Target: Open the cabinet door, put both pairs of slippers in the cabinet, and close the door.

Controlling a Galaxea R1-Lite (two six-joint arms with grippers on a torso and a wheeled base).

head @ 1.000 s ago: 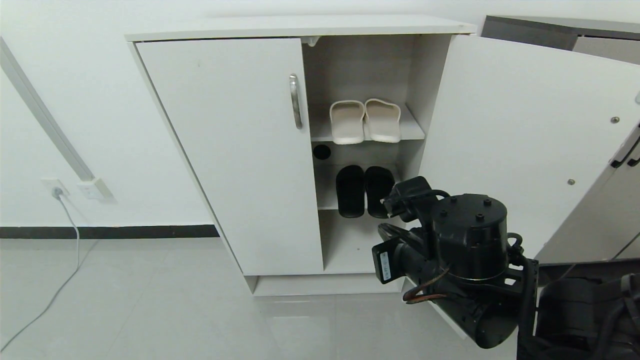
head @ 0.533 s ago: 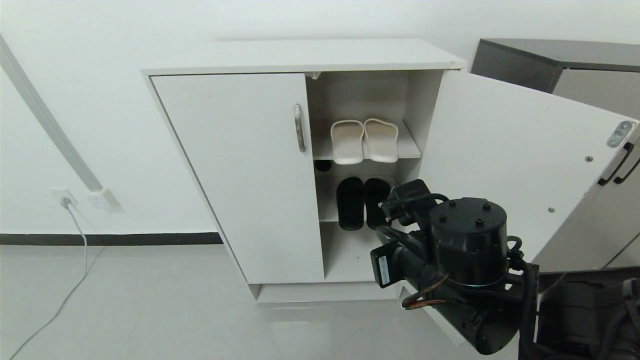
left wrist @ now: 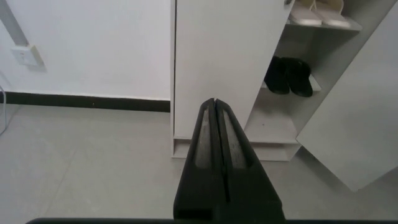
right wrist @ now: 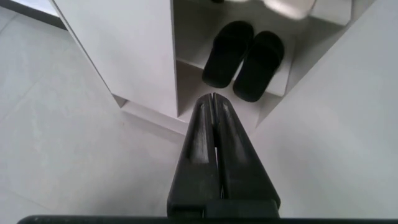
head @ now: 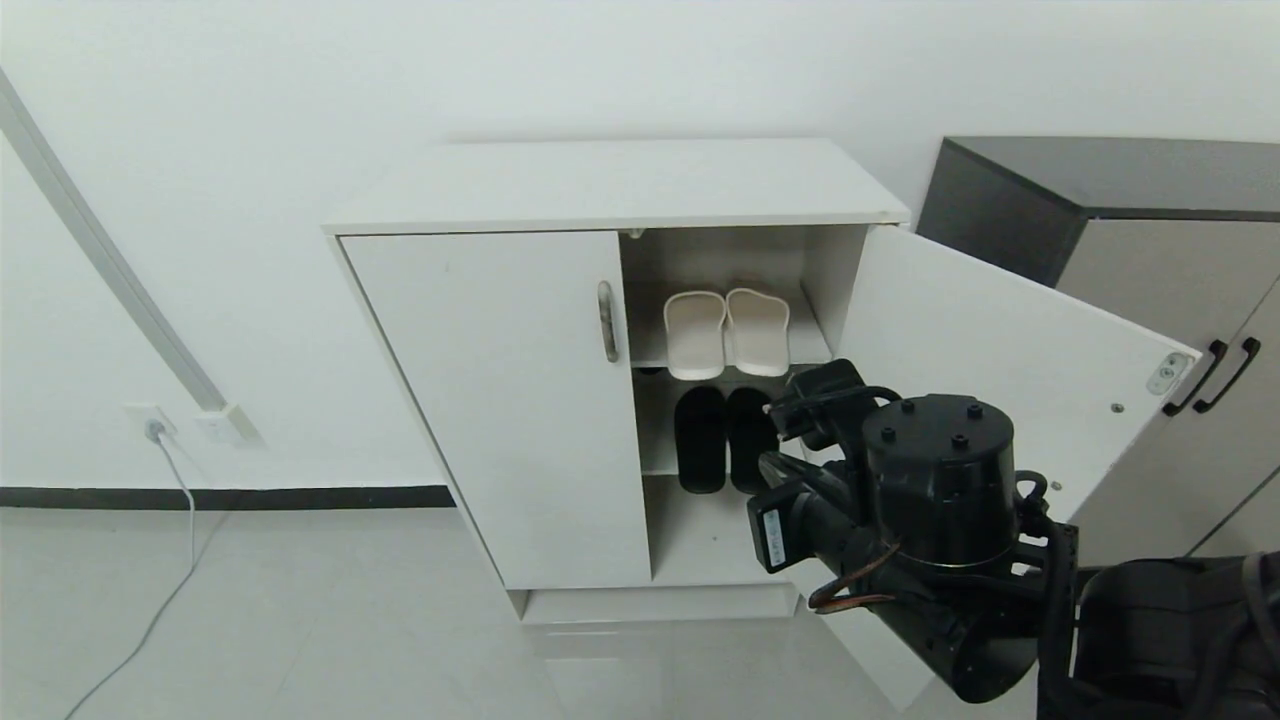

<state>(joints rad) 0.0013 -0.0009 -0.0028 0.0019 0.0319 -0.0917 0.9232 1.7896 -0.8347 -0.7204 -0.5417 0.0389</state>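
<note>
Right pincer (right wrist: pixel 214 98) closed; arm (head: pixel 935 480) partly hides black slippers (head: pixel 702 440), door (head: pixel 980 340).

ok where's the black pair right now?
Head view: the black slippers sit inside the cabinet, right side, on the shelf directly under the white slippers, left of the open door.

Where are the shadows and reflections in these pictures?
Head view: the glossy floor faintly mirrors the cabinet base. The open compartment is dimmer than the shut door, and darkest around the black slippers. Left and right wrist views: even light, no hard shadows, no glare.
</note>
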